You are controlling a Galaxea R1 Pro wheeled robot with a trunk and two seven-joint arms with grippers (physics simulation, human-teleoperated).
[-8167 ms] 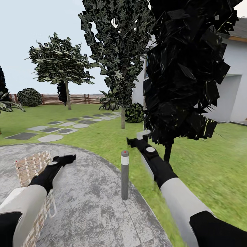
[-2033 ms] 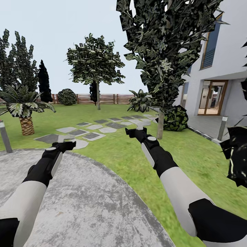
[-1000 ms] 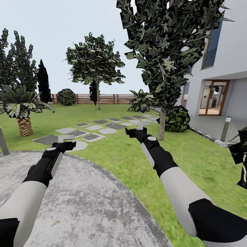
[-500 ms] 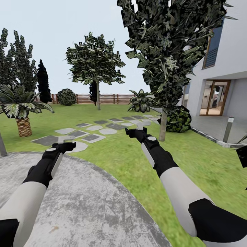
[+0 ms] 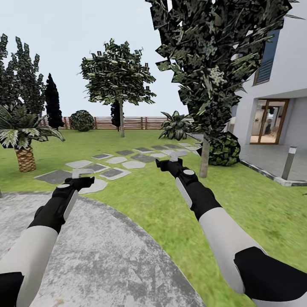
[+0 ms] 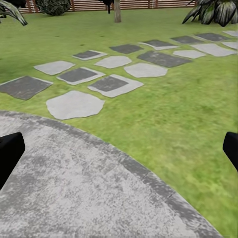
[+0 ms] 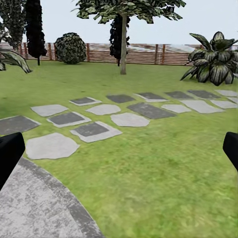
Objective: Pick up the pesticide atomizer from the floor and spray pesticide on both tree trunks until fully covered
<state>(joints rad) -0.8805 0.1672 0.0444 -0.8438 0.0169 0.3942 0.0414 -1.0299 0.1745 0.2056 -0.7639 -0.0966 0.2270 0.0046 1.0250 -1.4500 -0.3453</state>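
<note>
Far left of the head view, a palm point(image 5: 19, 140) runs off the frame edge. Left gripper point(image 5: 81, 181) hangs empty over the paving point(image 5: 106, 251), fingers spread wide. Mid-frame, one tree point(image 5: 120, 85) stands back by the fence point(image 5: 140, 123). Right gripper point(image 5: 168, 163), equally wide and empty, hovers over grass point(image 5: 140, 192). The nearer tree trunk point(image 5: 204, 158) rises right of it, crown cropped at the top.

Floor point(image 5: 140, 200): blurry green grass. Paved patio point(image 5: 106, 256): mottled grey. Stepping stones point(image 5: 113, 172): alternating pale and dark grey. Fence point(image 5: 132, 123): brown horizontal slats. Tree trunk point(image 5: 204, 158): grey-tan. House wall point(image 5: 290, 72): white. Both arms point(image 5: 221, 238): white with black forearms.
</note>
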